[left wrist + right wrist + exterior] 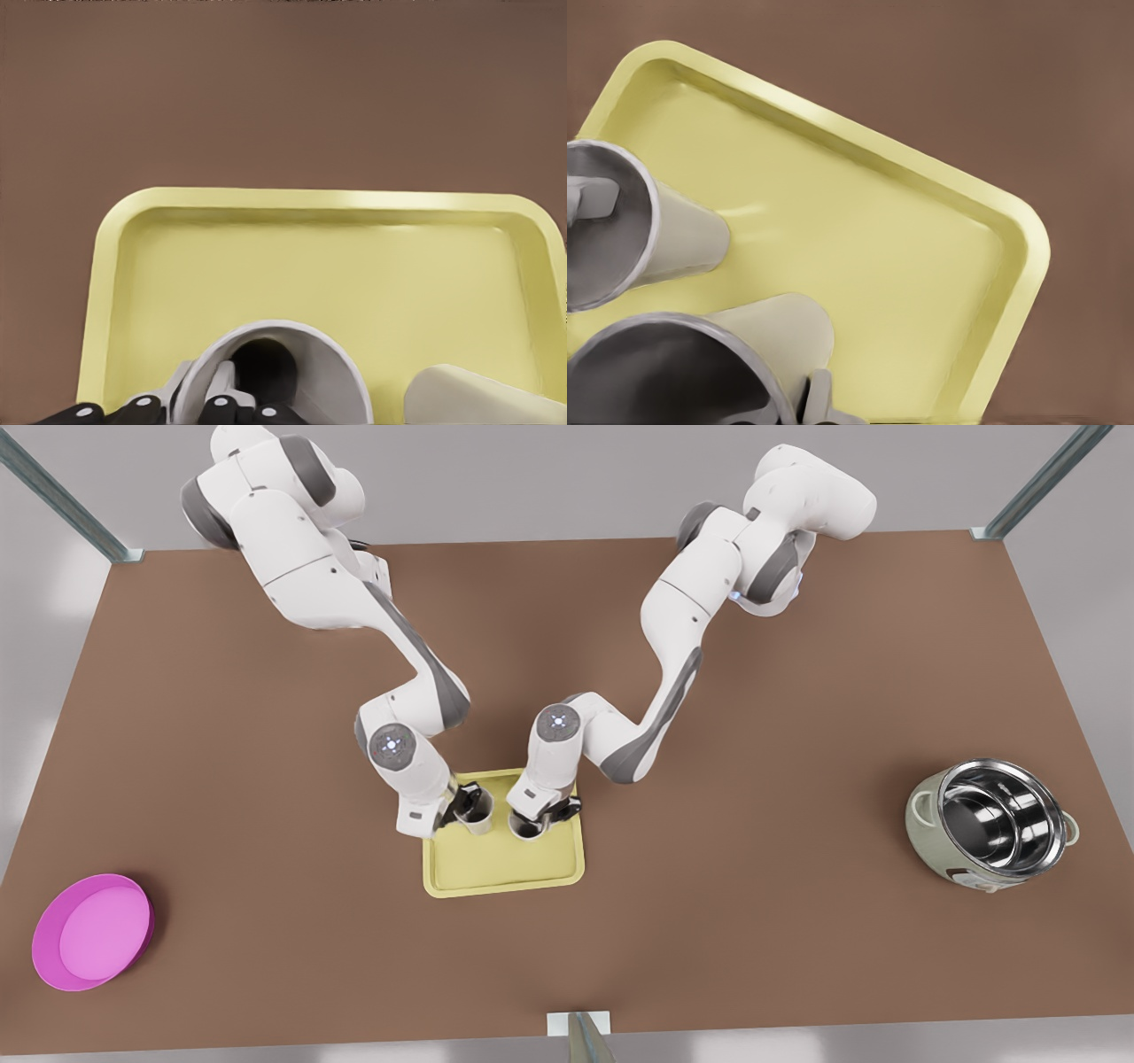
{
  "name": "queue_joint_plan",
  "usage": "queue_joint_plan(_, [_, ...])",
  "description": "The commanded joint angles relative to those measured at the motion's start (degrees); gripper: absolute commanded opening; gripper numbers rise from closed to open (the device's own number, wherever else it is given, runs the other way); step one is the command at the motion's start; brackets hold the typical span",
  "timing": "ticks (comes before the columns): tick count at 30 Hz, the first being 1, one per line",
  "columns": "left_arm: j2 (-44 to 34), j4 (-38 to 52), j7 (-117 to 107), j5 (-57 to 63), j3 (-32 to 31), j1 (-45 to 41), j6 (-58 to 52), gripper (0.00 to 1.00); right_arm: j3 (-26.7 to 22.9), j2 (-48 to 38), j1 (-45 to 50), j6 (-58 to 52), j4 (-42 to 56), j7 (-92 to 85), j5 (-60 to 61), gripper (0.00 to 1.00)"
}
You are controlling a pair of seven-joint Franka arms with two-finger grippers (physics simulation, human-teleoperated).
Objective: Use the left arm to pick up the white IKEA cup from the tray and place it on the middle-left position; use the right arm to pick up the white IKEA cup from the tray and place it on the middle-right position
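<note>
While both arms lean in over the brown table [797, 691], the action is all at the pale yellow tray [505, 872], which lies near the middle of the table. Off toward the table's ends, a steel-lined cooker [992, 833] and a magenta plate [93, 930] sit well apart from it.

Two white cups stand upright, just beside each other, along the tray's far rim. The left arm's cup [524, 831] is the one toward the front view's right, and the right arm's cup [481, 817] is its neighbour.

The left gripper [542, 815] is down on its cup, and its fingers [221, 382] straddle the rim, one inside and one outside, pinching the wall. The right gripper [467, 808] is at its own cup's rim; whether it has closed, I cannot tell.

These cups look light, stiff and smoothly glazed, so I would call them slippery and chippable. Taking the rim wall looks like the sensible hold, with a straight lift. A sideways tug could knock the neighbouring cup.
</note>
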Motion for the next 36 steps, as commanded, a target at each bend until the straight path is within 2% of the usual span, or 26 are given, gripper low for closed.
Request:
queue_joint_plan(1, [-0.31, 0.14, -1.27, -1.04, 0.0, 0.17, -0.36, 0.24, -0.17, -2.61, -1.98, -8.49, 0.93, 0.64, -1.5, 0.04])
queue_joint_plan(3, [-0.75, 0.14, -1.27, -1.04, 0.0, 0.26, -1.15, 0.16, -0.25, -3.85, -7.16, -15.53, 4.36, -8.85, -1.41, 0.03])
queue_joint_plan(6, [-6.46, -0.56, -0.92, -1.04, -0.26, 0.7, -8.19, 0.15, -0.34, -3.85, -13.58, -21.42, 8.5, -20.72, -1.59, 0.01])
queue_joint_plan(7, [-10.77, -6.44, -0.83, -1.04, -0.09, 0.79, -9.15, 0.16, -0.34, -3.85, -15.69, -21.33, 8.5, -24.41, -1.68, 0.01])
queue_joint_plan(9, [-28.69, -34.99, 7.59, -1.21, -0.26, 7.72, 5.17, 0.15, -0.43, -3.58, -18.68, -21.33, 9.55, -30.39, -1.76, 0.01])
queue_joint_plan(11, [-35.64, -47.04, 28.6, -7.1, -0.17, 16.16, 9.47, 0.15, -0.43, -3.14, -19.73, -21.33, 9.64, -32.67, -1.76, 0.01])
queue_joint_plan(12, [-36.26, -49.07, 36.06, -7.89, -0.09, 19.23, 11.06, 0.15, -0.52, -2.44, -20.34, -21.25, 9.55, -33.64, -1.76, 0.01])
queue_joint_plan(13, [-36.0, -49.07, 44.05, -8.07, -0.17, 23.54, 10.97, 0.15, -0.69, -1.65, -20.88, -21.25, 9.64, -34.6, -2.29, 0.01])
queue_joint_plan(14, [-35.21, -48.9, 55.57, -13.68, -0.09, 28.2, 11.33, 0.15, -1.22, -0.77, -22.19, -20.72, 9.73, -35.57, -3.61, 0.01])
queue_joint_plan(17, [-32.13, -48.72, 67.81, -18.0, -0.09, 32.78, 14.84, 0.15, -3.24, 3.09, -23.6, -20.37, 14.29, -39.79, -6.42, 0.01])
queue_joint_plan(19, [-31.34, -48.99, 73.08, -21.34, -0.09, 34.01, 16.69, 0.15, -4.3, 4.77, -23.6, -20.37, 16.32, -41.55, -6.42, 0.01])
queue_joint_plan(25, [-28.97, -49.07, 73.87, -21.34, -0.09, 34.27, 21.17, 0.15, -6.84, 11.0, -23.6, -19.14, 22.29, -43.4, -6.42, 0.01])
queue_joint_plan(31, [-27.65, -48.9, 74.4, -21.34, -0.09, 34.27, 22.93, 0.17, -8.51, 14.96, -23.69, -12.19, 22.82, -44.72, -6.16, 0.01])
queue_joint_plan(32, [-27.74, -48.9, 74.4, -21.25, -0.09, 34.19, 22.93, 0.67, -8.34, 15.93, -24.57, -12.11, 23.17, -44.72, -6.07, 0.01])
queue_joint_plan(33, [-27.74, -48.72, 74.75, -20.99, -0.09, 34.19, 22.93, 1.0, -8.25, 16.45, -24.57, -10.52, 23.17, -44.8, -6.07, 0.01])
queue_joint_plan(36, [-28.0, -48.72, 74.67, -20.99, -0.09, 34.27, 22.84, 1.0, -8.25, 17.25, -24.57, -9.03, 23.17, -44.98, -6.07, 0.01])
